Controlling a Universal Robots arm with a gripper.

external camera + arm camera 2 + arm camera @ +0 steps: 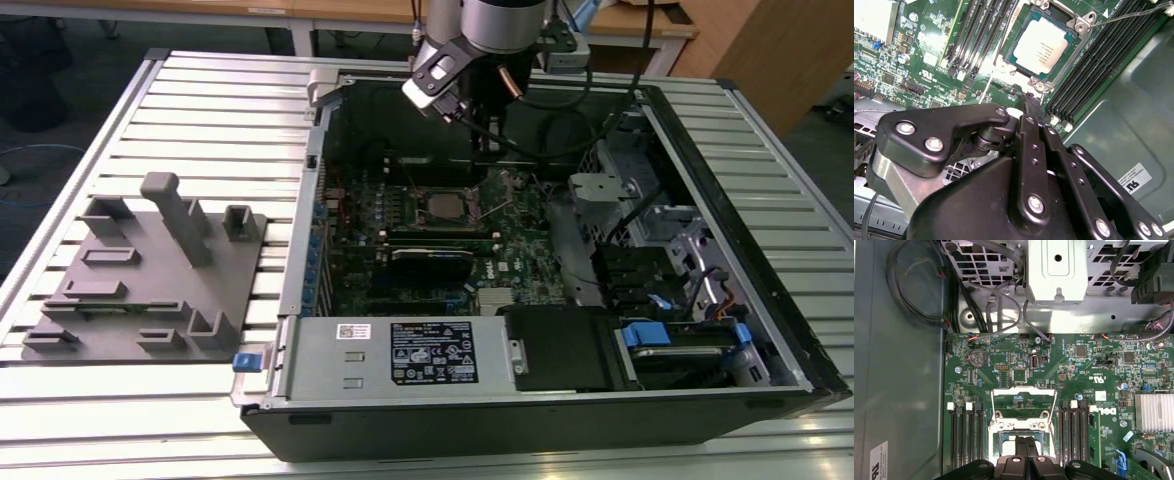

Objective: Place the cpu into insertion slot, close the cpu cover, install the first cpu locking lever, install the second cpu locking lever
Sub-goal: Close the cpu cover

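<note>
Cpu (1041, 47): flat square chip with a dull silver-grey face and a thin blue-green border. It lies level in the insertion slot (1081, 26), square to the silvery rim, just beyond the tips of the tool (1030, 98).

Tool: narrow, its two black fingers (1019, 450) closed one against the other. It is poised over the slot; contact with the chip cannot be judged.

Cpu cover (1024, 389): thin silvery frame, raised off the slot on the far side of the tool's tips. The green circuit board (1079, 370) shows through its window.

View differences:
- The second wrist view shows the chip's full face.
- In the first wrist view the fingers overlie the slot, and only its edges appear on either side of them. This view gives the raised cover, with long black memory slots (965, 435) flanking the tool on both sides.
- The exterior view gives the setting. The tool reaches down into an open computer case (534, 425) lying on a slatted counter (134, 400). A grey moulded tray (147, 290) sits outside the case, well apart from the tool.
</note>
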